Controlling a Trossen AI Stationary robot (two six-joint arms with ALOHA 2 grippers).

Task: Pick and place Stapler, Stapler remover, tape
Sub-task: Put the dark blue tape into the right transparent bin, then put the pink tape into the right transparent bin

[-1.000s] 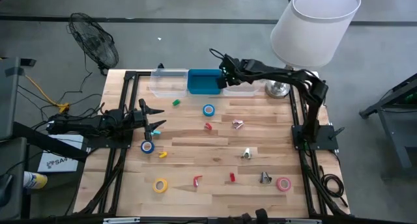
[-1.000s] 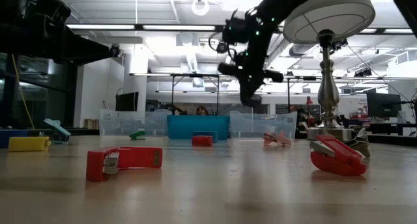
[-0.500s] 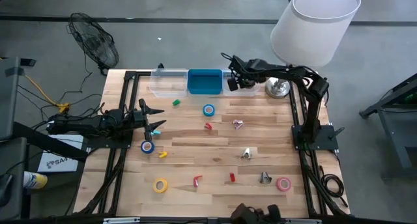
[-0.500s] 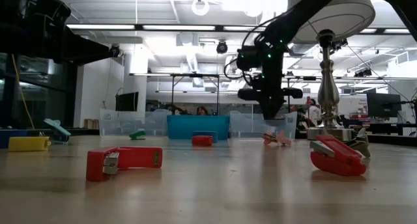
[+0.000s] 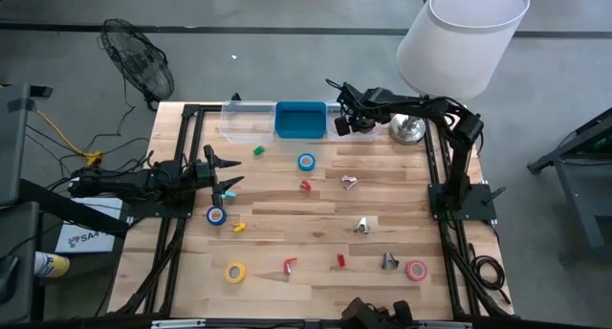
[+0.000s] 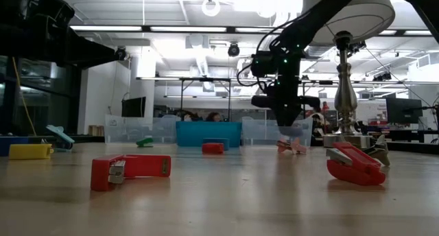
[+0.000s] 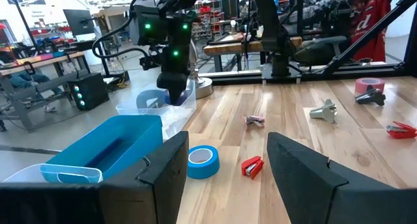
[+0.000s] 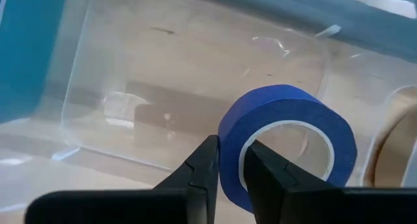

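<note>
Bench (image 5: 287, 224), light wood slats, viewed from above, items listed left to right.

Left gripper (image 5: 229, 183): raised at the bench's left edge, jaws spread wide, holding nothing. Just beside it, a blue tape roll (image 5: 216, 215) and a small yellow piece (image 5: 238, 227).

Yellow tape roll (image 5: 235, 271): flat on the near left part of the bench.

Clear bin (image 5: 249, 120): far edge, left of the blue bin (image 5: 299, 119). A green piece (image 5: 258, 150) lies in front of it.

Second blue tape roll (image 5: 306, 161): flat on the bench, just in front of the blue bin. Red staplers (image 5: 306, 186) (image 5: 289, 265) (image 5: 340, 260) are scattered nearer the front edge.

Right gripper (image 8: 228, 162): above the clear tray (image 8: 163, 87) to the right of the blue bin, fingers narrow, pinching the wall of a dark blue tape roll (image 8: 287, 142), one finger outside the ring and one inside its open centre.

Pink staple remover (image 5: 350, 183), metal staple removers (image 5: 362, 225) (image 5: 388, 261): right half of the bench.

Pink tape roll (image 5: 416, 270): near right corner.

Lamp (image 5: 459, 37): white shade over the far right corner.
</note>
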